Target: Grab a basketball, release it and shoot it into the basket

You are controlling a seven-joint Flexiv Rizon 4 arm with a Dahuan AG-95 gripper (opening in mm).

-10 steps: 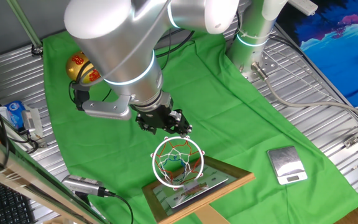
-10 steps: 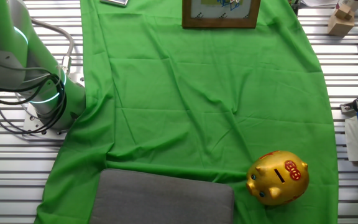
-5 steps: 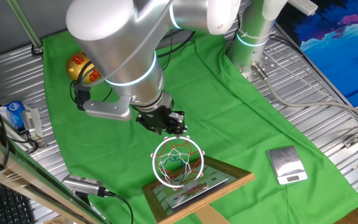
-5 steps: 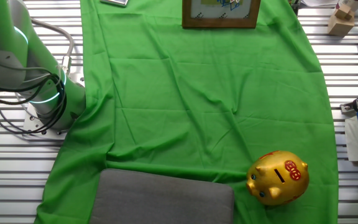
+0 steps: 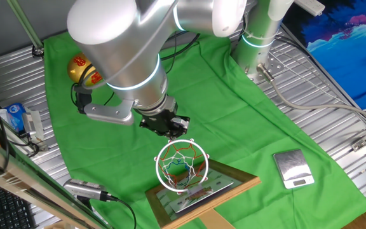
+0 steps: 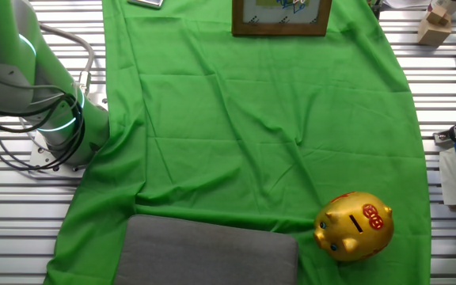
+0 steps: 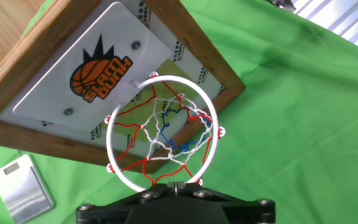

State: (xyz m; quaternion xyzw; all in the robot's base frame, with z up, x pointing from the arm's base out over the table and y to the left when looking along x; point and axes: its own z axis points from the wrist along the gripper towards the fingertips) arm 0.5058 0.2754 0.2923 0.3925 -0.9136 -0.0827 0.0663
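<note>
The gripper (image 5: 172, 129) hangs just above the basket (image 5: 182, 165); its net seems empty; the fingers are nearly closed.

1. Basket (image 7: 160, 134): white ring, red-white-blue net, wooden frame, orange-and-black ball logo.
2. Cloth (image 6: 260, 134): plain green.
3. Piggy bank (image 6: 353, 225): gold, red markings.
4. Scale (image 5: 293, 168): silver.

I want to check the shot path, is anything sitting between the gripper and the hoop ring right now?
Nothing visible. In the hand view the basket lies straight ahead with only air between. The gripper hangs just above the ring.
</note>
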